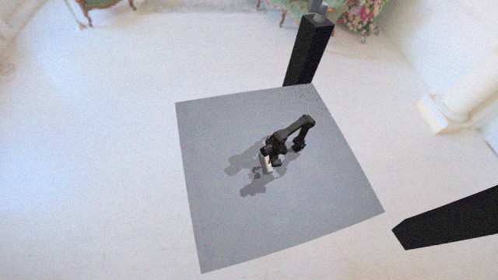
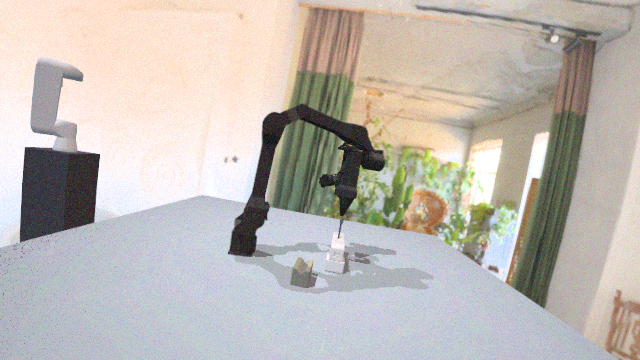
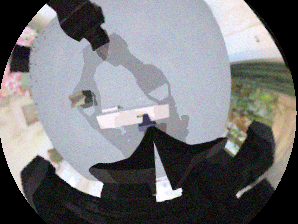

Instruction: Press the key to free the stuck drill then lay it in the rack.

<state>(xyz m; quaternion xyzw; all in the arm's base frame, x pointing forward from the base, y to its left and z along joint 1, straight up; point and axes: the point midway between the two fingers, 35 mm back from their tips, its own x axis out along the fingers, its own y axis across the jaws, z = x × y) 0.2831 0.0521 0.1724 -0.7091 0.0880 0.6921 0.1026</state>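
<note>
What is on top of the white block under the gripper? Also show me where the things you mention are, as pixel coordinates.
A thin dark upright piece stands from the top of the white block (image 2: 337,256) (image 3: 131,117), below the shut gripper (image 2: 342,215) (image 3: 150,129). Whatever part of it sits inside the block is hidden, and the gripper covers some of the block from above.

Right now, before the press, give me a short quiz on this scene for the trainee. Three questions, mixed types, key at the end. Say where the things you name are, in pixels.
1. True or false: the gripper (image 1: 271,157) (image 2: 341,215) (image 3: 150,129) has its fingers spread wide.
2. Where is the dark blue piece (image 2: 340,230) (image 3: 146,122)?
a) in the notched rack (image 2: 301,274) (image 3: 80,98)
b) on the white block (image 1: 268,167) (image 2: 337,262) (image 3: 122,118)
c) flat on the table (image 1: 233,218) (image 2: 200,310) (image 3: 195,65)
3. Fill in: in the exterior view, the gripper points ____.

Key: 1 false; 2 b; 3 down
</note>
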